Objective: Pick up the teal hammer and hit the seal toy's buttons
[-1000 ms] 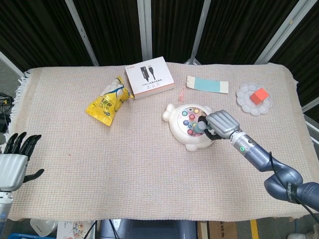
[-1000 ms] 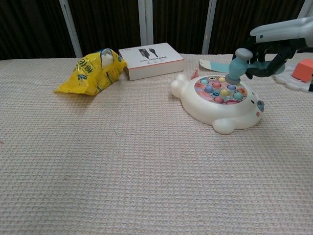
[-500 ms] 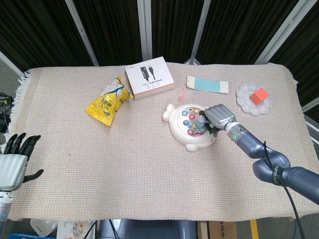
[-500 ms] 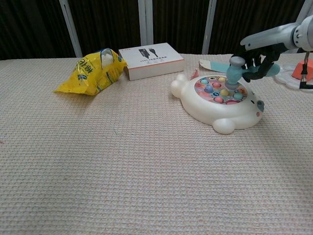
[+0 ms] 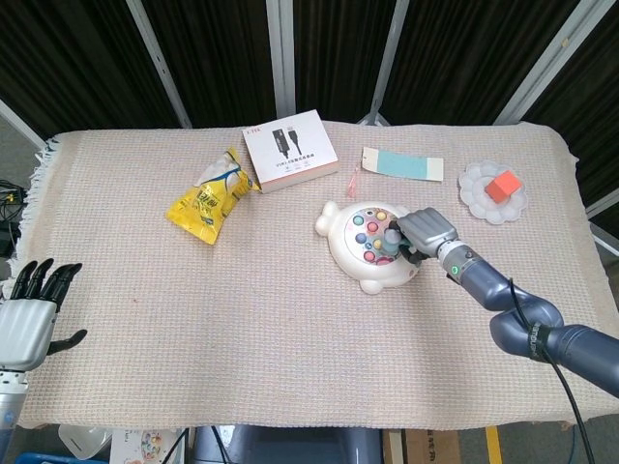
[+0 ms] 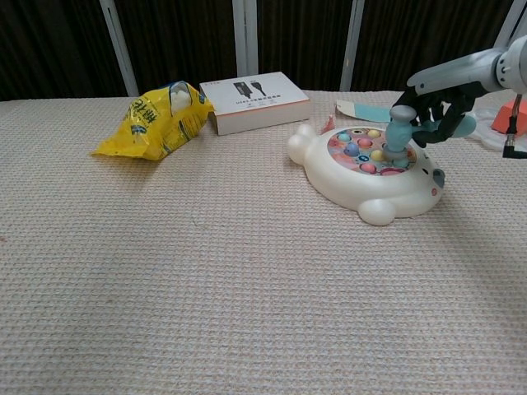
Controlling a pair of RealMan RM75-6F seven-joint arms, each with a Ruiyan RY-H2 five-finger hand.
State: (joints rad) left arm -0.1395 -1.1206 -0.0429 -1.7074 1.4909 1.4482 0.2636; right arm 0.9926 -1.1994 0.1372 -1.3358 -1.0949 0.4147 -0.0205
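Observation:
The white seal toy (image 5: 366, 243) (image 6: 366, 177) with coloured buttons lies right of the table's middle. My right hand (image 5: 428, 233) (image 6: 440, 103) grips the teal hammer (image 6: 403, 129) (image 5: 392, 239) by its handle. The hammer head stands down on the buttons at the right side of the toy's button field. My left hand (image 5: 27, 314) hangs off the table's near left edge, fingers spread and holding nothing; only the head view shows it.
A yellow snack bag (image 5: 209, 199) (image 6: 156, 120) and a white cable box (image 5: 288, 150) (image 6: 254, 99) lie at the back left of the toy. A teal card (image 5: 403, 164) and a white dish (image 5: 484, 200) holding an orange block (image 5: 502, 186) sit at the back right.
The hammer sank and shifted slightly left half a second ago, and is down on the buttons now. The right hand lowered with it. The left hand stayed still.

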